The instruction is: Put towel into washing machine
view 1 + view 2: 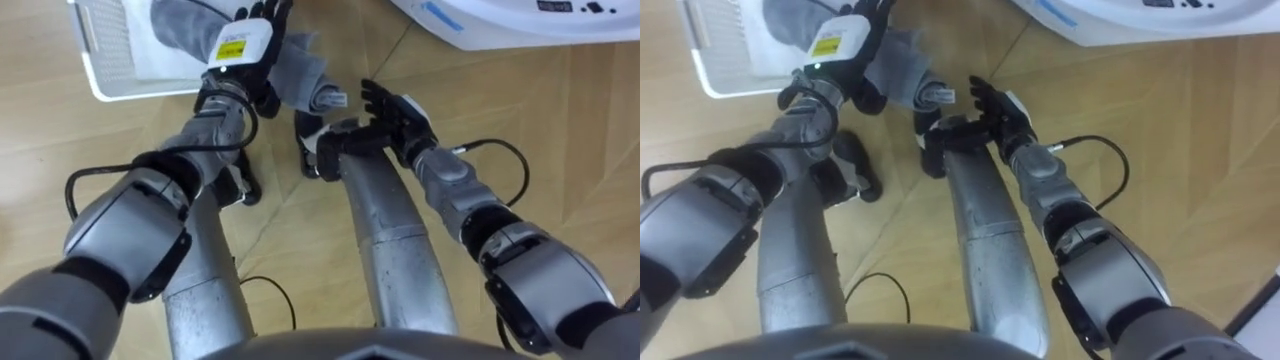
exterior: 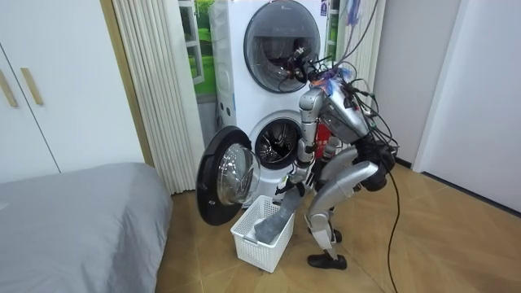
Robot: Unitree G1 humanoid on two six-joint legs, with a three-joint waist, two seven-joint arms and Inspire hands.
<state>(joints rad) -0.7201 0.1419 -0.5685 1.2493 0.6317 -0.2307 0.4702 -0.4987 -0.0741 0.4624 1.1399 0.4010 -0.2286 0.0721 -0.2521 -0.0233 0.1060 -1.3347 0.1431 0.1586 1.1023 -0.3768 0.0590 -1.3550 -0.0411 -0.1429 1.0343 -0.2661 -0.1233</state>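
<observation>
Nearest to us, the right robot hand [image 1: 398, 112] hangs over the wooden floor [image 1: 560, 130] with its fingers straight and spread, holding nothing. It sits just beside the loose end of the towel [image 1: 300, 76].

A little further out, the left robot hand [image 1: 246, 42] reaches over the rim of the white basket [image 1: 105, 60]. Its fingers are open over a fold of the grey towel. Part of the cloth lies out over the rim and droops toward the right robot hand, while the rest lies in the basket.

In the room view the robot stands bent low over the basket. Beyond it is the washing machine [image 2: 277, 142], its round door [image 2: 221, 175] swung wide open toward the room view's left, just above the basket.

We judge the towel to be soft, limp and light, thick enough to bunch and not slippery. It will sag and trail from a single grip, so an end could catch on the basket rim or the door. We would gather it near the middle, with the free robot hand taking the dangling end.
</observation>
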